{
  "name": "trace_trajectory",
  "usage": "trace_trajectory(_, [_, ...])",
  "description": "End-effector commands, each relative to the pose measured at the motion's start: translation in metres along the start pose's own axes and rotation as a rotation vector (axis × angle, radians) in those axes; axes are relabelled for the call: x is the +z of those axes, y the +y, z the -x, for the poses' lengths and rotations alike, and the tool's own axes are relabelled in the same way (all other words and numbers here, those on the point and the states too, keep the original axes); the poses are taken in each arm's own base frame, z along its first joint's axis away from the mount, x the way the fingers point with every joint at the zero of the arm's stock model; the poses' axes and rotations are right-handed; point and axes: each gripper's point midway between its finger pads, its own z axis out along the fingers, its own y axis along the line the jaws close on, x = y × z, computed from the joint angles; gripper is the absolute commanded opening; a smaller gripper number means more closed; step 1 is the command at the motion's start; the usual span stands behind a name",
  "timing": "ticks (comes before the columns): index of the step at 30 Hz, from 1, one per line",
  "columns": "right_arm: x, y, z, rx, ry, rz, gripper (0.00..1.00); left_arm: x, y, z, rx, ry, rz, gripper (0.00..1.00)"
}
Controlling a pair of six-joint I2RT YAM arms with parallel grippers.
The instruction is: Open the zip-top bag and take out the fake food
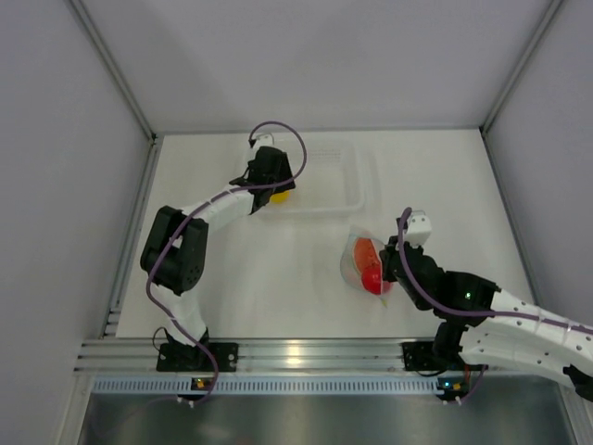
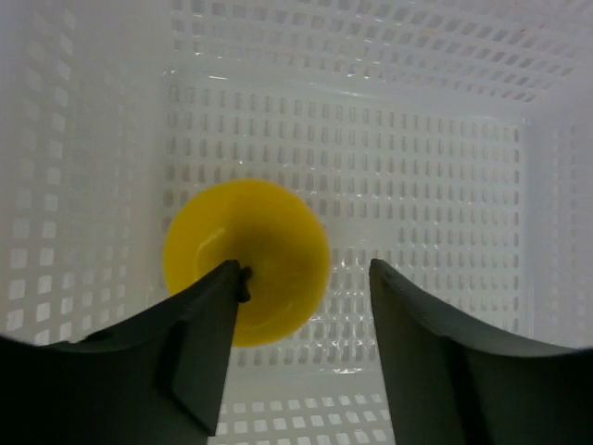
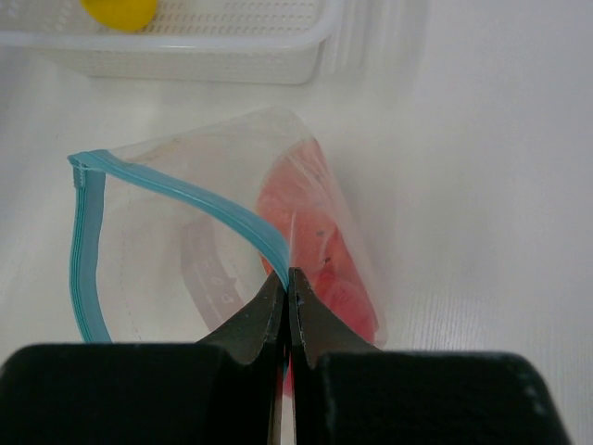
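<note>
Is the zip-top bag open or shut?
Open. On the zip-top bag, the teal zip strip is parted into a wide loop, mouth gaping; the right gripper pinches one lip. Red fake food is inside.

Lab test cell: grey panel walls (image 1: 324, 56), aluminium rail (image 1: 306, 354), white table (image 1: 278, 278)

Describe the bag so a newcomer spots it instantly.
Start at the white table; right of centre, the right gripper pinches a floppy clear bag. Its teal zip strip and red food inside set it apart from the rigid perforated tray.
</note>
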Motion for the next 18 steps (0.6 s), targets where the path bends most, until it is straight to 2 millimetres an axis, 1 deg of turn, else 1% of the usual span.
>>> trace_trajectory(1, [-0.001,-0.006,0.003,0.013,-0.012,-0.024,0.00,-0.006,-0.016,0.022,-0.010,-0.036,-0.054,0.68])
trace_trajectory(2, [0.000,-0.006,0.003,0.011,-0.009,-0.023,0.00,-0.007,-0.017,0.023,-0.010,-0.036,-0.060,0.72])
trace_trajectory(4, [0.000,-0.003,0.003,0.012,-0.006,-0.016,0.00,-0.016,-0.022,0.030,-0.023,-0.046,-0.084,0.74])
trace_trajectory(5, [0.000,-0.002,0.004,0.011,-0.005,-0.014,0.00,-0.018,-0.022,0.029,-0.022,-0.042,-0.092,0.76])
trace_trajectory(6, [0.000,-0.001,0.005,0.014,-0.006,-0.009,0.00,-0.022,-0.024,0.031,-0.029,-0.047,-0.102,0.76])
trace_trajectory(7, [0.000,0.000,0.006,0.016,-0.004,-0.008,0.00,-0.031,-0.031,0.037,-0.034,-0.051,-0.134,0.77])
trace_trajectory(9, [-0.001,0.002,0.009,0.028,-0.010,0.000,0.00,-0.037,-0.035,0.038,-0.048,-0.046,-0.161,0.97])
trace_trajectory(10, [-0.001,0.002,0.009,0.030,-0.010,0.002,0.00,-0.041,-0.038,0.039,-0.051,-0.043,-0.183,0.98])
trace_trajectory(11, [-0.002,0.004,0.011,0.042,-0.016,0.007,0.00,-0.050,-0.043,0.046,-0.061,-0.057,-0.203,0.98])
trace_trajectory(12, [-0.002,0.004,0.012,0.045,-0.018,0.009,0.00,-0.054,-0.043,0.045,-0.072,-0.056,-0.207,0.98])
trace_trajectory(14, [-0.002,0.005,0.013,0.046,-0.023,0.008,0.00,-0.066,-0.044,0.055,-0.075,-0.088,-0.213,0.98])
trace_trajectory(16, [-0.001,0.005,0.014,0.043,-0.024,0.004,0.00,-0.077,-0.048,0.057,-0.074,-0.100,-0.227,0.98])
trace_trajectory(17, [0.001,0.005,0.012,0.036,-0.021,0.002,0.00,-0.088,-0.051,0.064,-0.077,-0.118,-0.245,0.98])
trace_trajectory(18, [0.002,0.006,0.012,0.035,-0.019,0.001,0.00,-0.093,-0.052,0.060,-0.075,-0.113,-0.255,0.98])
